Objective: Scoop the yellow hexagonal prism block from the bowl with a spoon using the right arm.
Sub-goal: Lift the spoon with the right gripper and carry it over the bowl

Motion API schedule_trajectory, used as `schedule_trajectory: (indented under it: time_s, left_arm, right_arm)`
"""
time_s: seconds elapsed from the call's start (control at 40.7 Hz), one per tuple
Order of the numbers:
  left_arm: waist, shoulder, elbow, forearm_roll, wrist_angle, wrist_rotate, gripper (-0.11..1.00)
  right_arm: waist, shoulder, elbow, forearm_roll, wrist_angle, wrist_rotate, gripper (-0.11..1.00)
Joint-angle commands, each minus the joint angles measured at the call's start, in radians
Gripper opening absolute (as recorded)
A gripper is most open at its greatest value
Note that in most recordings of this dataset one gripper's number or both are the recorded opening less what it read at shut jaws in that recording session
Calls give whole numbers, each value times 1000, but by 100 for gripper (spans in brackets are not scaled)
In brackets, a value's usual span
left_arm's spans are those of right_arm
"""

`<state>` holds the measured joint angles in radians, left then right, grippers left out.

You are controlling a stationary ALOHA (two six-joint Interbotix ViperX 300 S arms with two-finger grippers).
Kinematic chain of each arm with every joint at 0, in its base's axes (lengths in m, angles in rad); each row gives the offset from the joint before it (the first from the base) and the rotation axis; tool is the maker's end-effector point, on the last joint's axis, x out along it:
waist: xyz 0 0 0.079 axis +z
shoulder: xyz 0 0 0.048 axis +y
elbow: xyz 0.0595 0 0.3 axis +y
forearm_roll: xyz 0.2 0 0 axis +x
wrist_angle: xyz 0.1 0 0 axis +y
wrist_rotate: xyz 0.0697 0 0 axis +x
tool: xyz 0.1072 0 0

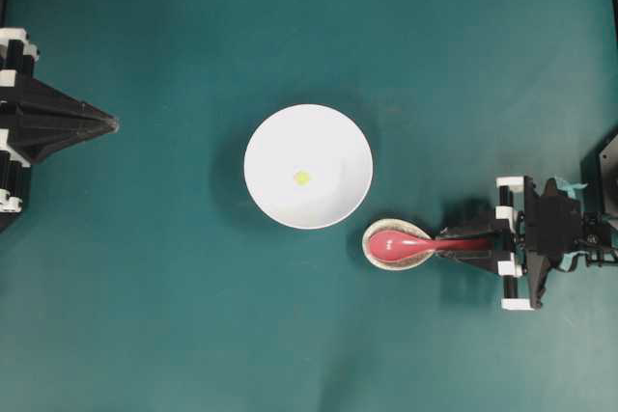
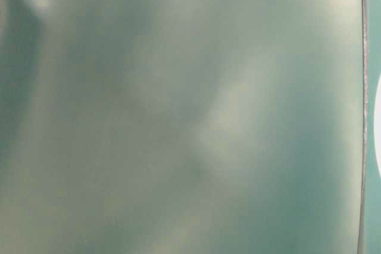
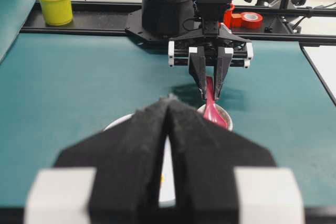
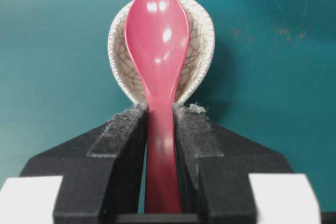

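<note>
Your right pincer (image 4: 160, 124) is clamped on the spoon (image 4: 157, 40) handle, scoop in its rest (image 4: 202, 40). The block (image 1: 302, 178) sits mid-bowl (image 1: 266, 142), around 10 o'clock from the scoop. Left pincer (image 3: 168, 129) is closed, well away.

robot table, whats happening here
The right gripper has its pads against both sides of the handle of the glossy pink-red soup spoon, whose scoop lies in the small crackled spoon rest. The tiny yellow block sits in the large white bowl, untouched. The left gripper is shut and holds nothing.
</note>
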<state>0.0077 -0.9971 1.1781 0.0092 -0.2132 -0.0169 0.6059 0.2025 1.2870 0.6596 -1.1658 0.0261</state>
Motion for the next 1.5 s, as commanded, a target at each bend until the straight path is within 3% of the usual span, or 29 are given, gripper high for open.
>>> schedule_trajectory:
  time_s: [0.0, 0.319, 0.565, 0.736, 1.178, 1.473]
  left_arm:
    - [-8, 8, -28, 3, -9, -2, -1]
    - [-20, 5, -28, 3, -11, 0, -1]
    - [-20, 8, -28, 3, -6, 2, -1]
    - [-20, 9, -28, 3, 0, 2, -1]
    - [-20, 9, -26, 3, 31, 6, -1]
    - [-20, 9, -26, 3, 34, 11, -1]
  right_arm:
    - [5, -21, -2, -2, -5, -3, 23]
    - [2, -153, 5, 0, 58, -6, 23]
    - [-55, -328, -11, 2, 230, -8, 23]
    - [-133, -439, -43, 2, 380, -31, 23]
    - [-405, -597, -235, 2, 894, -244, 23]
    - [-575, -595, -362, -2, 1163, -262, 23]
